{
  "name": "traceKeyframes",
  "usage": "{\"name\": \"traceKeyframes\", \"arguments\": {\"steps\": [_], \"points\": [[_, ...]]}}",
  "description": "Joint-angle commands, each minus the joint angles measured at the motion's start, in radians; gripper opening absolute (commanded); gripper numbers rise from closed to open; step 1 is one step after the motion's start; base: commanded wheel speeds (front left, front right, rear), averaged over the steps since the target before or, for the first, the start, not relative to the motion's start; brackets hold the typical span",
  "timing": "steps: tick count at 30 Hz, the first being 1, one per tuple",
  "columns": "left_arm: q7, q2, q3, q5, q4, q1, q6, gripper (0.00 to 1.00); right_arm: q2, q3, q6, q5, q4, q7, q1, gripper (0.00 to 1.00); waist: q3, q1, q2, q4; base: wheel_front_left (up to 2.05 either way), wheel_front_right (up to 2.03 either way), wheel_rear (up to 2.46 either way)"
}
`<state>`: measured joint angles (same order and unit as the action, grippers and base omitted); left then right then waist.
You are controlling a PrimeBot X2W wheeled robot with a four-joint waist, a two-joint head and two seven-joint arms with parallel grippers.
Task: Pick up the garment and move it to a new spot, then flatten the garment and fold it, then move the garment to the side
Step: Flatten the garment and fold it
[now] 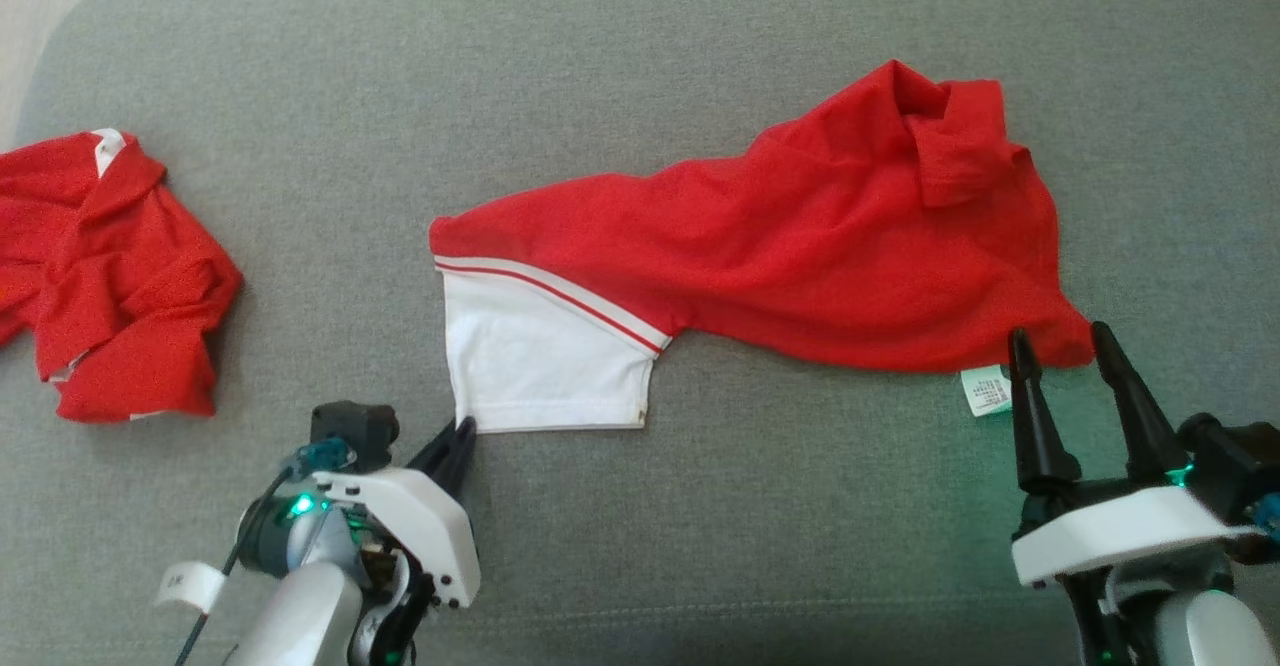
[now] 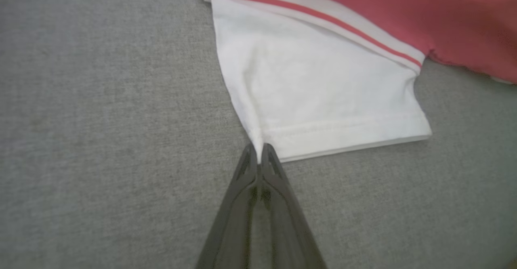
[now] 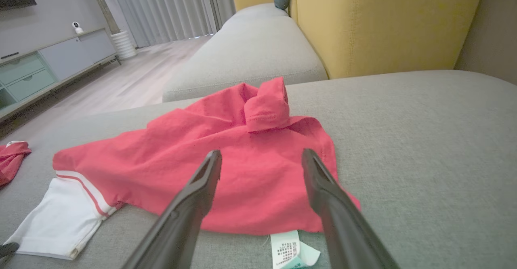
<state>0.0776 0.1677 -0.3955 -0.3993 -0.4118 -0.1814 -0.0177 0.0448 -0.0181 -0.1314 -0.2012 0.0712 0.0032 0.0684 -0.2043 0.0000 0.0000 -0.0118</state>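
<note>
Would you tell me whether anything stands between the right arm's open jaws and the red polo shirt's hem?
Nothing visible does: the jaws' tips stand right at the hem of the red polo shirt on the grey sofa cushion. Its white care label lies close beside them.

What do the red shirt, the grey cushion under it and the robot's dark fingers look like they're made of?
The red shirt: soft matte knit, probably cotton; it wrinkles and has stitched hems. The grey cushion: coarse woven upholstery with a flecked weave. The dark fingers: smooth, slightly glossy, likely moulded plastic.
</note>
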Motion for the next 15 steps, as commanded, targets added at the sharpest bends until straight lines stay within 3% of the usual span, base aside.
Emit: {"name": "traceKeyframes", "arguments": {"steps": [1,15], "points": [[-0.002,0.008,0.029,-0.007,0.012,-0.031,-0.001,0.0,0.005,0.013,0.001,0.002,0.027,0.01,-0.027,1.0,0.002,0.0,0.0,-0.001,0.0,0.0,0.0],[-0.033,0.015,0.017,-0.003,0.036,-0.062,0.0,0.0,0.098,-0.152,0.001,-0.004,-0.09,0.205,-0.043,1.0,-0.038,0.0,0.0,0.008,0.0,0.0,0.0]]}}
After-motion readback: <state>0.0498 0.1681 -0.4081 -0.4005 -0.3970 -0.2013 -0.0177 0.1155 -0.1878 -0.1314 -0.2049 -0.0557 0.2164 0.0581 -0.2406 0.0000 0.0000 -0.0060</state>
